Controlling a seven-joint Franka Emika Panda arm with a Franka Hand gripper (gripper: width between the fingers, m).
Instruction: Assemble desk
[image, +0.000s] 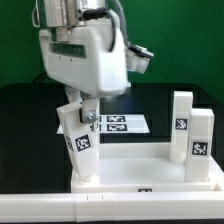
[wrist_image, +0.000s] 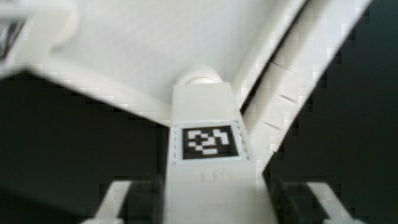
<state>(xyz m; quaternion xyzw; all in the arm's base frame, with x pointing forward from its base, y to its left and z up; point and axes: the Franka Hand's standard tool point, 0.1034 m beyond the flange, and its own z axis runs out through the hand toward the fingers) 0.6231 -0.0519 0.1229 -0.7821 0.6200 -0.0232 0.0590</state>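
One leg, clamped in the gripper, stands tilted at the tabletop corner edge.

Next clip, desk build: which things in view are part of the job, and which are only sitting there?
Part of the job:
- tabletop
- leg in the gripper
- two legs standing on the exterior view's right
- gripper, shut on the leg

Only sitting there:
- marker board
- black table
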